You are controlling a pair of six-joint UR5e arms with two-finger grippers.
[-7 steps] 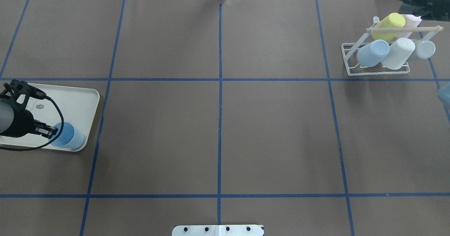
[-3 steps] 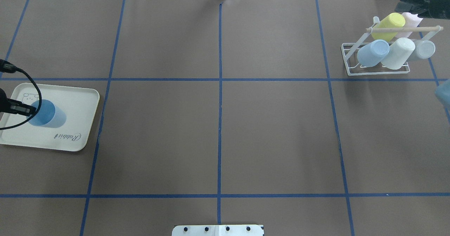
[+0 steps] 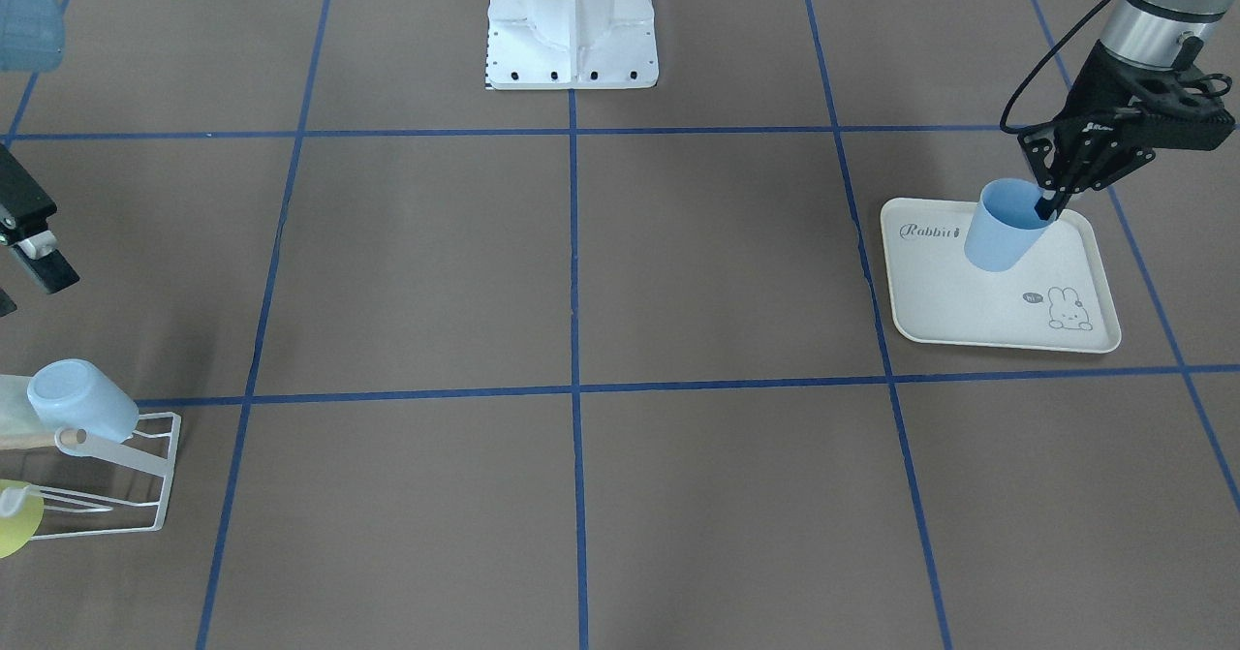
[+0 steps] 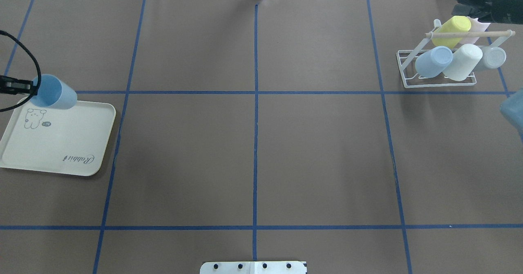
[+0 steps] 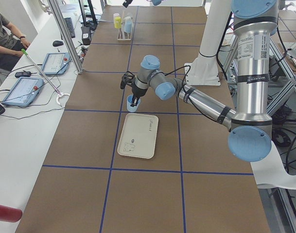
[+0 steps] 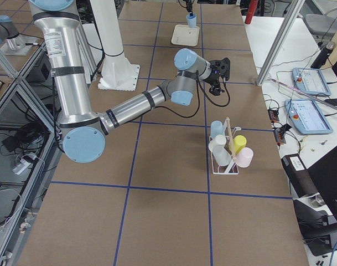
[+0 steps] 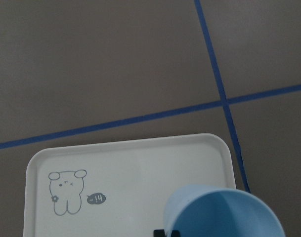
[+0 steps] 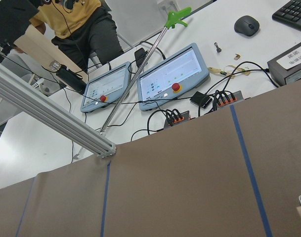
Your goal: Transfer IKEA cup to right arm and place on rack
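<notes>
brown table (image 4: 318,155) | your left gripper (image 3: 1046,209) is clamping the light blue plastic cup (image 3: 998,238) over the edge of the cream rabbit-print tray (image 3: 969,316) | right gripper (image 6: 218,71): open and empty

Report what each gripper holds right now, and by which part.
The left gripper holds the blue cup by its rim, with one finger inside the mouth. The right gripper holds nothing.

— Light?
— Bright, even, from above. The rack (image 4: 439,70) casts only a faint, soft shadow on the table (image 4: 253,159).
— Sharp?
— Mostly. In the left wrist view the near cup (image 7: 224,215) is slightly soft; the right arm (image 4: 514,116) at the overhead's right edge is blurred.
</notes>
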